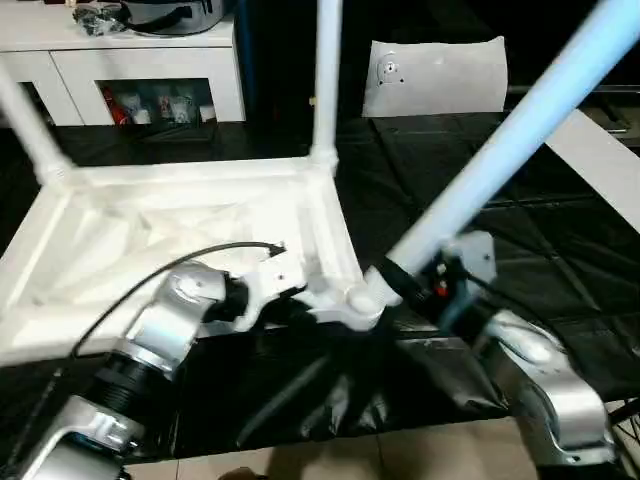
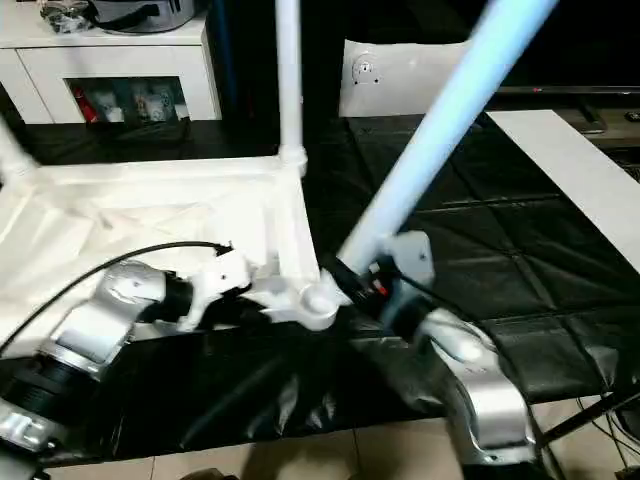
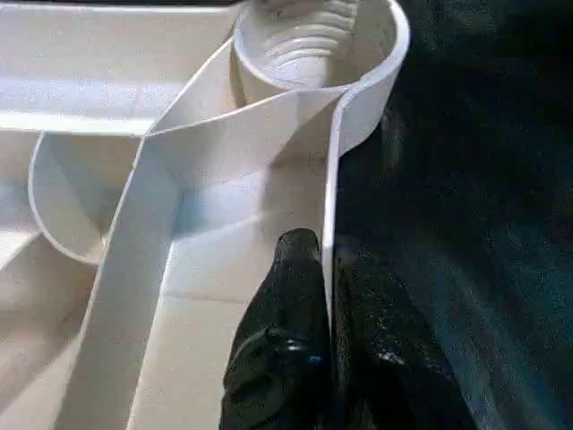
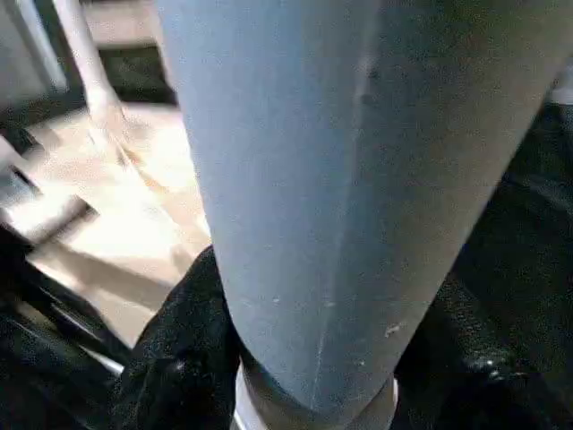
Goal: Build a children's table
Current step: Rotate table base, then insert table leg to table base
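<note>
The upturned tabletop (image 1: 180, 240) lies at nine o'clock on the black desk (image 1: 560, 270). The left wrist view reveals the left pincer (image 3: 327, 269) clamped on its side wall beside a corner socket (image 3: 309, 40). At four o'clock, the right pincer (image 4: 304, 358) grips a slanted leg (image 1: 500, 150), its foot hidden.

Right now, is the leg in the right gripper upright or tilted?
Tilted. The leg leans away from the near corner socket, unlike the upright far leg.

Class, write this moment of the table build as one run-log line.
left tool: shut on tabletop rim | right tool: gripping tilted leg at near corner socket | two legs already standing
</note>
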{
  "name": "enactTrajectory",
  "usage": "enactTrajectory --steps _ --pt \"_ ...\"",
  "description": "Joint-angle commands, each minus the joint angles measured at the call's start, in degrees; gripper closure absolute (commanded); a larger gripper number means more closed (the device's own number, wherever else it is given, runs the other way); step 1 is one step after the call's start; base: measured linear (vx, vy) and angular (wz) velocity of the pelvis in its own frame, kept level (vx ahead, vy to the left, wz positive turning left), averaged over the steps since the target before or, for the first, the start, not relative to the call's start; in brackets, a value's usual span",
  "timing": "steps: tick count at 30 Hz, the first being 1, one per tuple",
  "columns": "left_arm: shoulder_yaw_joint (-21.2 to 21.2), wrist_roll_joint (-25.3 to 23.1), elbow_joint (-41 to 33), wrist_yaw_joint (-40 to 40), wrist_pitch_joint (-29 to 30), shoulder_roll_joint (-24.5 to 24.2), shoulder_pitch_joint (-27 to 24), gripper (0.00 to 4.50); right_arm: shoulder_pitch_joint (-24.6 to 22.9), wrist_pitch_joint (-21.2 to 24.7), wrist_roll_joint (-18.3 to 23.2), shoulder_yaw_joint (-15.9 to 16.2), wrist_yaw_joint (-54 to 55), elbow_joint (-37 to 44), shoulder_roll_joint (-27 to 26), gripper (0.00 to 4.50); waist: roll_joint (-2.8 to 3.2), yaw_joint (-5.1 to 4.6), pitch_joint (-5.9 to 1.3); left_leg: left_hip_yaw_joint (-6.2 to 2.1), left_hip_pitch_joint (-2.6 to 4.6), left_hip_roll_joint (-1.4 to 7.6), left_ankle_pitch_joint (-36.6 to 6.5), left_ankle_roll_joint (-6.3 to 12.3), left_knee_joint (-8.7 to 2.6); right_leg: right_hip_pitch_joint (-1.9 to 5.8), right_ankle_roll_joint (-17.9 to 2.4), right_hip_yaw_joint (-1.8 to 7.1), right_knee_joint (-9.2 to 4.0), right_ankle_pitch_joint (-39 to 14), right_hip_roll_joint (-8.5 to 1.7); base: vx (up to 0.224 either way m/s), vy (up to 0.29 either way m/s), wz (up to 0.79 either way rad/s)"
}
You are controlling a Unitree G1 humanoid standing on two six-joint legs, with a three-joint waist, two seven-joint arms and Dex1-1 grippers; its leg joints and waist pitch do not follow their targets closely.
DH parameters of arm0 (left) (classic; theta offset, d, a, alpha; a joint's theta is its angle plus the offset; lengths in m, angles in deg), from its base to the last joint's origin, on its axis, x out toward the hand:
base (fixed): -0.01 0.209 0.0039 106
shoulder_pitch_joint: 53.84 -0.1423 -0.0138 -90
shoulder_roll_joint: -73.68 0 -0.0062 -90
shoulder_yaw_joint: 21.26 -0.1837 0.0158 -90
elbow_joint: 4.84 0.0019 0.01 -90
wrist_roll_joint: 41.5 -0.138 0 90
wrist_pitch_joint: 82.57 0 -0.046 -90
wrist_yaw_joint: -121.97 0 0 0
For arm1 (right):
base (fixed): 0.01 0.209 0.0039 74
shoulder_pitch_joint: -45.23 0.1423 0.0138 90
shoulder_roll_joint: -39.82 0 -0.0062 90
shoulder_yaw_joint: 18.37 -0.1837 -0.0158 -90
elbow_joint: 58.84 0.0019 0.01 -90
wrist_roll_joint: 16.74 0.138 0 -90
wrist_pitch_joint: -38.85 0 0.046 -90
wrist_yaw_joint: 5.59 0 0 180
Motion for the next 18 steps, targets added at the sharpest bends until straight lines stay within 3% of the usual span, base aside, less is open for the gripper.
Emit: enactTrajectory --steps 1,6,10,13,14,15,18 --pt "1.71 -1.74 0.31 5.93 4.55 0.18 -1.08 4.5 1.16 2.45 2.57 -2.46 0.92 1.72 -0.01 2.61 0.09 0.44 -3.04 -1.45 0.79 3.14 -12.35 0.35 -4.52 1.35 -12.06 2.45 -5.16 -6.97 -4.5 0.0 0.0 0.0" --pt "2.5 -1.97 0.81 8.9 7.48 2.01 -0.21 4.5 3.17 2.46 3.16 -3.55 1.25 0.56 -0.57 2.61 0.0 0.18 -3.11 -1.35 0.5 2.87 -11.03 0.41 -4.33 1.62 -12.2 2.41 -5.22 -5.43 -4.56 0.0 0.0 0.0" --pt "1.19 -2.15 2.41 8.63 -0.72 1.82 0.27 4.5 4.45 -1.51 0.6 -1.89 0.0 -0.94 -0.19 2.61 -0.01 0.12 -3.11 -1.33 0.43 2.84 -10.63 0.77 -4.3 1.59 -11.71 2.45 -5.48 -5.22 -4.51 0.0 0.0 0.0" --pt "0.51 -2.15 2.67 8.32 -1.73 1.3 0.51 4.5 5.34 -2.89 -1.07 -0.47 -0.1 -2.08 0.45 2.61 0.27 -0.04 -3.08 -1.37 0.59 2.98 -11.57 0.16 -4.48 1.49 -11.88 2.41 -5.35 -5.08 -4.4 0.0 0.0 0.0" --pt "1.22 -0.81 2.83 7.54 -2.43 1.47 0.49 4.5 6.68 1.45 -0.56 0.57 -0.21 -2.51 1.19 2.61 0.67 0.08 -3.09 -1.38 0.72 2.97 -11.8 0.02 -4.48 1.46 -11.93 2.43 -5.33 -5.05 -4.4 0.0 0.0 0.0" --pt "2.21 0.47 3.12 7.06 -4.05 1.76 0.47 4.5 8.3 4.31 0.12 1.73 -2.37 -3.62 2.45 2.61 0.46 -0.02 -3.12 -1.41 0.7 2.92 -11.74 0.03 -4.49 1.65 -12.24 2.41 -5.26 -4.49 -4.31 0.0 0.0 0.0" --pt "2.51 1.3 3.43 6.33 -5.5 1.47 0.17 4.5 10.01 3.84 -0.49 3.21 -5.3 -6.07 3.62 2.61 0.4 0.05 -3.26 -1.32 0.55 2.97 -10.54 0.35 -4.27 1.8 -13.02 2.42 -5.04 -2.03 -4.5 0.0 0.0 0.0"
